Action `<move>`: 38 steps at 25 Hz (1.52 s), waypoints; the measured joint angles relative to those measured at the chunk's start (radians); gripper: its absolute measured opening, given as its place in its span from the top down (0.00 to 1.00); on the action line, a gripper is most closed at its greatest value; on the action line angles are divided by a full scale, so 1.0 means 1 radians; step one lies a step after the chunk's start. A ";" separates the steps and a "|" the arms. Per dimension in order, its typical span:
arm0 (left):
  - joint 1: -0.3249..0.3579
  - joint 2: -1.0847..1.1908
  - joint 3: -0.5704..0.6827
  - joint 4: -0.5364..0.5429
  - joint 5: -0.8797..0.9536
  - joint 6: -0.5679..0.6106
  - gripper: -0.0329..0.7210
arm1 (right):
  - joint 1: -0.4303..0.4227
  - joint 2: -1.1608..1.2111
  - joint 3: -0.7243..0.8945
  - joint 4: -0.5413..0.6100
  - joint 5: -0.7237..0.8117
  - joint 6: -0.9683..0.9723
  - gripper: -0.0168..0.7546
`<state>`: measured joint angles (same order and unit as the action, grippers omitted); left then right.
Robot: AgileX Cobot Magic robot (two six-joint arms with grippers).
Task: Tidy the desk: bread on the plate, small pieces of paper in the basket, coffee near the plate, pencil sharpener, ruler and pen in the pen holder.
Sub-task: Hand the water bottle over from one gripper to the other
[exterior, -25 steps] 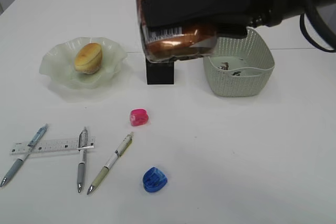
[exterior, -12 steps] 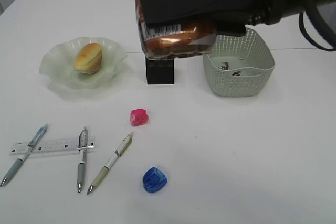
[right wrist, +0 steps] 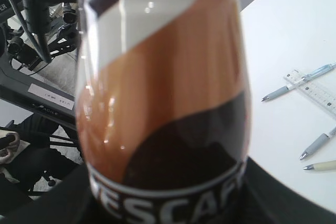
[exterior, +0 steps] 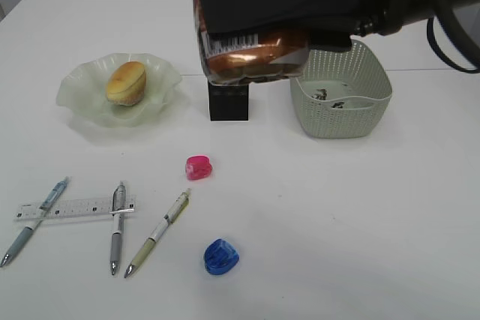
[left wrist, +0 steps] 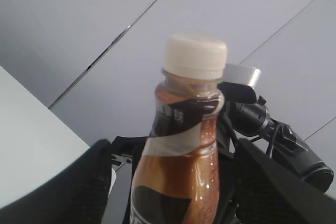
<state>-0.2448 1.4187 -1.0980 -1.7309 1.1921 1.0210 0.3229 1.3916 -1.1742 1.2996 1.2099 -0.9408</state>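
Brown-and-bronze plastic coffee bottle with a white cap is held aloft by the right gripper, clamped round its body, above the black mesh pen holder. The left gripper's black fingers are spread either side of it, not touching. Left, the golden bun lies on the ruffled green glass plate.

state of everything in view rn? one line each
coffee: capped, held aloft by the right gripper
left gripper: fingers open either side of the coffee
bread: on the plate
basket: upright, paper scraps inside
pen holder: upright, mostly hidden behind the coffee
ruler: flat on the desk, under two pens
pink sharpener, blue sharpener: loose on the desk
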 joint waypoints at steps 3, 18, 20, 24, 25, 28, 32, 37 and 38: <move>-0.003 0.018 0.000 -0.011 0.000 0.016 0.26 | 0.000 0.000 0.000 0.000 0.000 0.000 0.46; -0.046 0.066 -0.165 0.001 0.000 -0.005 0.26 | 0.000 0.000 0.000 0.002 0.000 0.000 0.46; -0.050 0.083 -0.176 0.008 0.000 -0.013 0.26 | 0.000 0.000 0.000 0.002 0.000 0.000 0.46; -0.066 0.112 -0.180 0.022 0.000 -0.019 0.26 | 0.000 0.000 0.000 0.002 0.000 0.000 0.46; -0.072 0.116 -0.180 0.027 0.000 -0.019 0.26 | 0.000 0.000 0.000 0.002 0.000 0.000 0.46; -0.093 0.123 -0.180 0.034 0.000 -0.019 0.26 | 0.000 0.000 0.000 0.002 0.000 0.000 0.46; -0.108 0.123 -0.180 0.036 0.000 -0.021 0.26 | 0.000 0.000 0.000 0.002 0.000 0.000 0.46; -0.130 0.123 -0.180 0.040 0.000 -0.021 0.26 | 0.000 0.000 0.000 0.002 0.006 0.000 0.46; -0.133 0.123 -0.180 0.042 0.000 -0.021 0.26 | 0.000 0.000 0.000 0.002 0.008 0.000 0.46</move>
<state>-0.3778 1.5413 -1.2776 -1.6887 1.1921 1.0002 0.3229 1.3916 -1.1742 1.3012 1.2176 -0.9408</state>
